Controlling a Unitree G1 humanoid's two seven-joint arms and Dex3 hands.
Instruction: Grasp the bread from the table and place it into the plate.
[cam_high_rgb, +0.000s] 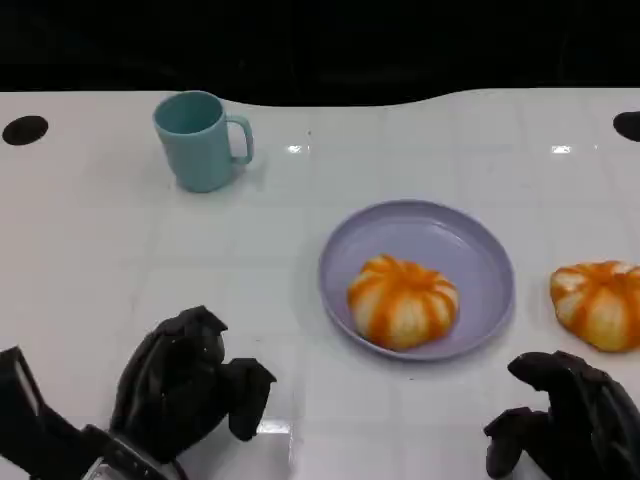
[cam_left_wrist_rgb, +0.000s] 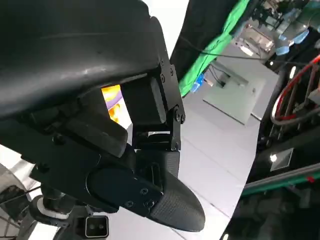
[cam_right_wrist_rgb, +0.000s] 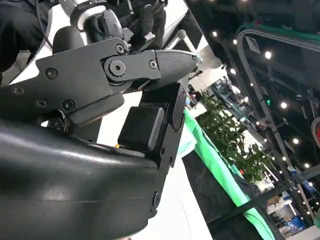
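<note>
Low left hand (cam_high_rgb: 190, 385), low right hand (cam_high_rgb: 570, 420), both empty, fingers curled

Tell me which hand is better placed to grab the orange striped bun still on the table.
The right hand: it sits just below the orange striped bun at the table's right edge; the left hand is far across.

— Operator, what can't you make out from the head camera?

— My right hand (cam_high_rgb: 565, 420) is cut by the lower and right edges, my left hand (cam_high_rgb: 190, 385) by the bottom edge. A second bread (cam_high_rgb: 597, 303), right of the plate (cam_high_rgb: 420, 232), runs off the right edge.

— And at the wrists?

— In the left wrist view my own black shell hides the table; just a sliver of orange bread (cam_left_wrist_rgb: 112, 102) peeks through. Both hands' fingers are curled, not closed on anything, as the head camera shows.
</note>
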